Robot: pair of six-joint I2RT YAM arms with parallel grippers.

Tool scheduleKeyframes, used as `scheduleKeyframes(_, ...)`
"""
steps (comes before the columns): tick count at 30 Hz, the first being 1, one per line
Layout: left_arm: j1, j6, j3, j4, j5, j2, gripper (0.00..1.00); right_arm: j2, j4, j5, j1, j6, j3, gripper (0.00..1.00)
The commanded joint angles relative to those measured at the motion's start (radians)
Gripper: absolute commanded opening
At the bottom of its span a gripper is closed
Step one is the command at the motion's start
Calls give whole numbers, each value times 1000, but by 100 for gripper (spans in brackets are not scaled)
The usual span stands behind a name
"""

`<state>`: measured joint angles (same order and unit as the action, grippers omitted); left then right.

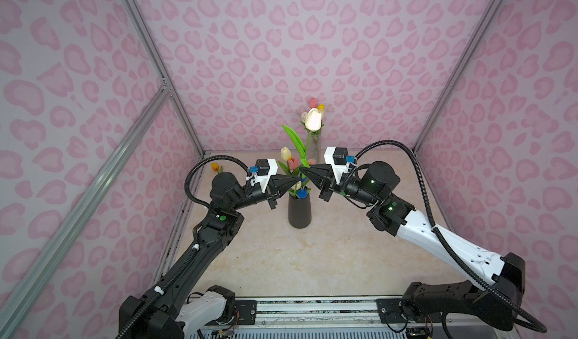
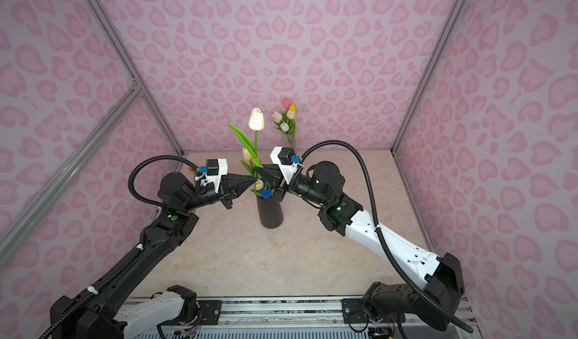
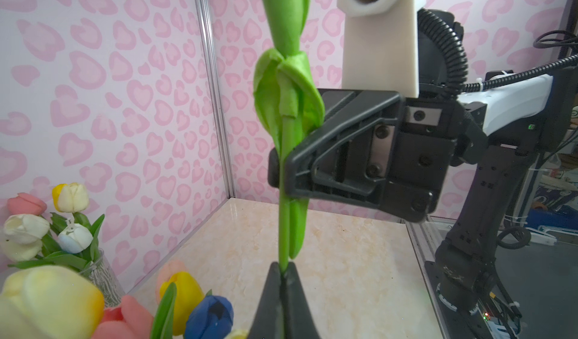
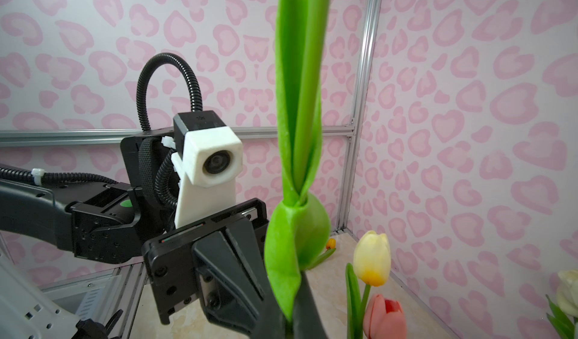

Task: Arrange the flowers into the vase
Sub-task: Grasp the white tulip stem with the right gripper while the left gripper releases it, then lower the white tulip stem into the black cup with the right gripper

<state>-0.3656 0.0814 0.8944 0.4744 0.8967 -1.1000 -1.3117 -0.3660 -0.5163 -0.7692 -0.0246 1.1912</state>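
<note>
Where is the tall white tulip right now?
In both top views the tall white tulip stands above the central black vase, stem gripped by the left tool and right tool.

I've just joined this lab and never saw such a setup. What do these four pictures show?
Two robot arms stand at a table, each ending in a two-fingered pincer. Two pictures look down from one camera head above and show nearly the same scene; the other two come from small cameras on the arms' wrists. In a top view, the left pincer and the right pincer meet above a dark vase, both shut on the green stem of one white tulip, held upright. The dark vase already holds other tulips. A glass vase with a second bunch stands at the back, and one orange tulip lies in the far left corner.
</note>
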Motion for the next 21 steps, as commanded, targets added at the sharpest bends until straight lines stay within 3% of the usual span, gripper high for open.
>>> scheduleKeyframes(1,2,-2,-1,13,-6,4,24,2,-38,12,4,-9,-5,6)
scheduleKeyframes(4,1,-17,-8,9,-31,15,53,6,-45,15,10,-15,-7,6)
scheduleKeyframes(7,2,-20,-37,35,-83,47,68,12,-48,24,22,-35,-10,6)
scheduleKeyframes(15,9,-47,-140,81,-381,181,69,87,-44,51,94,-77,-74,6)
scheduleKeyframes(21,34,-8,-199,108,-639,191,66,117,-74,72,189,-129,-165,6)
